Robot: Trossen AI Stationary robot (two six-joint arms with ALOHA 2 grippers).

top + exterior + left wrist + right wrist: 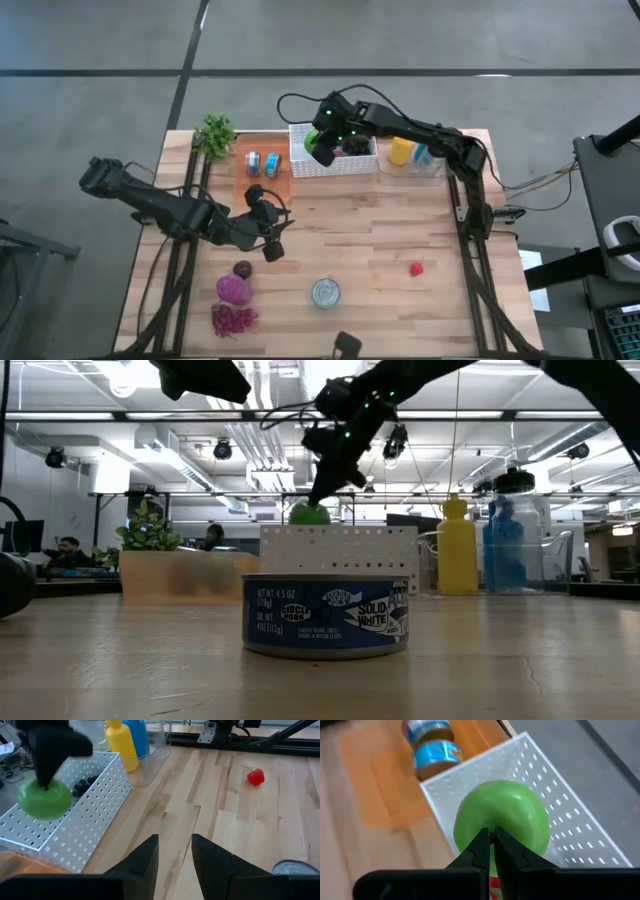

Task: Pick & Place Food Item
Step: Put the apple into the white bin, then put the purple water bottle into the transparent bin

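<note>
Right gripper [491,837]: hung over the white basket [570,820]; jaws pinched together on the stalk end of the apple [502,815], so the fruit hung just beyond the fingertips.
Apple: green, round and glossy; in the air above the basket's near corner, its lower part hidden behind the rim in the low view [309,513].
Handling, judged: probably light and rigid, perhaps a plastic replica; its smooth skin would slip between flat pads, and a grip at one point would let it swing.
Where to hold, judged: the stalk suits narrow jaws; a wider hold across the middle would be steadier.
Basket contents: dark berries [82,785] and something red lay below the jaws.
Left gripper [175,855]: high over bare table [225,820]; jaws slightly apart, nothing between them.
Ahead of left jaws: cherry [255,776], well apart; can [297,868] close to one side.
Beyond right jaws: two jars [432,745] on an orange tray [380,785], beside the basket.
Next to basket: yellow bottle [400,151] in a clear bin.
</note>
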